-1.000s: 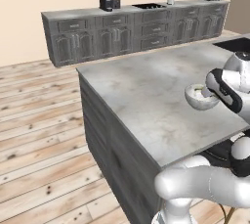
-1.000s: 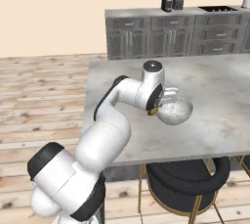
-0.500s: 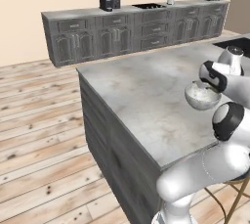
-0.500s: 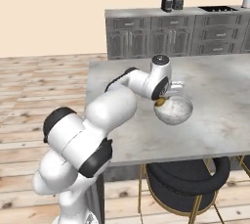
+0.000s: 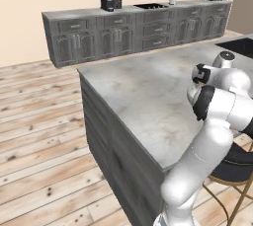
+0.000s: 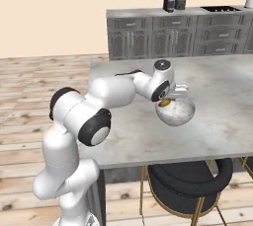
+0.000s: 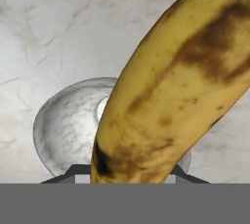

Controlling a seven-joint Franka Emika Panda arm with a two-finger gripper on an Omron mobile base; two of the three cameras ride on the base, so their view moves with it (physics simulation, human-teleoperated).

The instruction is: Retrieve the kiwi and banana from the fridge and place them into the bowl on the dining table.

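**Banana hanging over the bowl, drop not yet made**

The arm is reaching out across the dining table (image 6: 222,116), and the gripper (image 6: 167,102) is holding the banana (image 7: 176,86) clamped between its jaws, right above the near rim of the bowl (image 6: 176,112). Through the hand's camera the banana is filling most of the picture, with the pale bowl (image 7: 68,125) sitting below and behind it on the marbled top. A bit of yellow is showing at the bowl's edge in the right base view; I cannot tell whether any kiwi is lying inside.

My worry is the aim. The fruit is hanging nearer the rim than the middle, so if the jaws part here, I reckon it could strike the edge and tumble onto the table, or tip the bowl. A long curved fruit is also liable to land crosswise and roll out.
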